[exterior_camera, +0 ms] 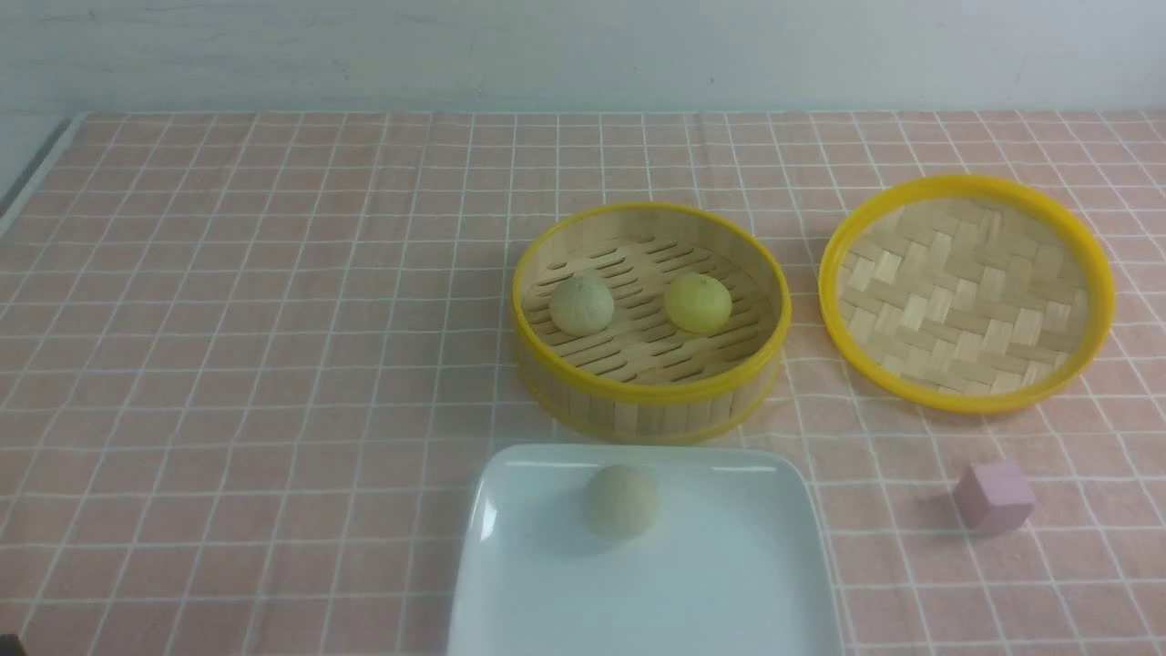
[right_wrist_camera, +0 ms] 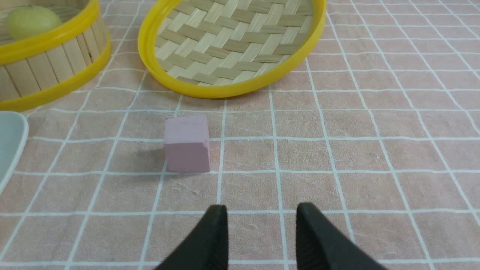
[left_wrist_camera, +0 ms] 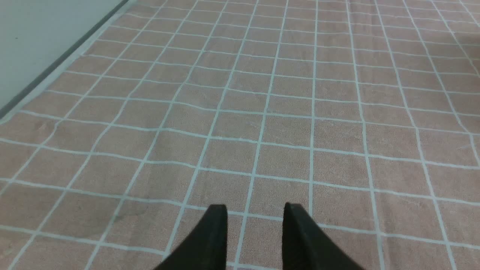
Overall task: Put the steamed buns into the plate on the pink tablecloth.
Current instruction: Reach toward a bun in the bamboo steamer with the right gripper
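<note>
One pale beige-greenish bun point(exterior_camera: 620, 501) lies in the white square plate point(exterior_camera: 738, 592) at the front of the pink tablecloth point(exterior_camera: 273, 319). Another pale bun point(exterior_camera: 581, 304) and the yellow bun point(exterior_camera: 698, 302) sit in the steamer basket point(exterior_camera: 649, 387) behind the plate. The yellow bun also shows in the right wrist view point(right_wrist_camera: 33, 20). Neither arm shows in the front view. My left gripper point(left_wrist_camera: 255, 210) is open and empty over bare cloth. My right gripper point(right_wrist_camera: 261, 210) is open and empty, short of the pink cube point(right_wrist_camera: 186, 143).
The woven bamboo lid point(exterior_camera: 966, 292) lies upside down to the right of the basket. The small pink cube point(exterior_camera: 993, 497) stands right of the plate. The cloth's left edge point(left_wrist_camera: 56, 69) meets a white surface. A corner of the plate point(right_wrist_camera: 11, 142) shows in the right wrist view.
</note>
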You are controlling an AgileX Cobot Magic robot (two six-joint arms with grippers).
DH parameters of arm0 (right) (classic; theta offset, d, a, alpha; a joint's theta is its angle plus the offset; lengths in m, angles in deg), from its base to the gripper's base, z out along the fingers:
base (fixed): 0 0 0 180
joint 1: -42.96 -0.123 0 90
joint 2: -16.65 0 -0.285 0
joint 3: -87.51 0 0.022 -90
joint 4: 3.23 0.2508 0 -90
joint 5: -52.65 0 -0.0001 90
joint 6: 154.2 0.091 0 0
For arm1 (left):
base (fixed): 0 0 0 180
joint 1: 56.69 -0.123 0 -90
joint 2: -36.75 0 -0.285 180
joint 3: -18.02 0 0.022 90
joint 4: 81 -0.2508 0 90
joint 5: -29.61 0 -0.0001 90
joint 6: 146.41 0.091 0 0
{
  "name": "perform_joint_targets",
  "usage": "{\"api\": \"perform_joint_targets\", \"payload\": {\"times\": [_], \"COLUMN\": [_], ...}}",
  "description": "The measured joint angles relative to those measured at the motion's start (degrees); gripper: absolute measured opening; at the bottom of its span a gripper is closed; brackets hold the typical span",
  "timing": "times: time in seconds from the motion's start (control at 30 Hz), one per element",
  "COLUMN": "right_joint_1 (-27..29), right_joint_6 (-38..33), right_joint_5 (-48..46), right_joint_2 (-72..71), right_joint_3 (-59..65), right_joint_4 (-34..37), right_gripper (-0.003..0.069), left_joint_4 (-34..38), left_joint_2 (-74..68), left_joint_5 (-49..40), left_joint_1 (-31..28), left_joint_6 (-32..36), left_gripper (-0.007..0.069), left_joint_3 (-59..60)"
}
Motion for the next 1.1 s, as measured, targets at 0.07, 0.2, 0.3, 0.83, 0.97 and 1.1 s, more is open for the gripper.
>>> {"api": "perform_joint_targets", "payload": {"times": [0.07,0.2,0.3,0.83,0.97,1.1], "right_joint_1": [0.0,0.0,0.0,0.0,0.0,0.0], "right_joint_6": [0.0,0.0,0.0,0.0,0.0,0.0], "right_joint_5": [0.0,0.0,0.0,0.0,0.0,0.0], "right_joint_2": [0.0,0.0,0.0,0.0,0.0,0.0], "right_joint_3": [0.0,0.0,0.0,0.0,0.0,0.0], "right_joint_4": [0.0,0.0,0.0,0.0,0.0,0.0], "right_gripper": [0.024,0.024,0.024,0.024,0.024,0.024], "left_joint_4": [0.0,0.0,0.0,0.0,-0.5,-1.3], "left_joint_2": [0.0,0.0,0.0,0.0,0.0,0.0], "left_joint_5": [0.0,0.0,0.0,0.0,0.0,-0.1], "left_joint_1": [0.0,0.0,0.0,0.0,0.0,0.0], "left_joint_6": [0.0,0.0,0.0,0.0,0.0,0.0], "left_gripper": [0.0239,0.0239,0.0239,0.0239,0.0239,0.0239], "left_joint_3": [0.0,0.0,0.0,0.0,0.0,0.0]}}
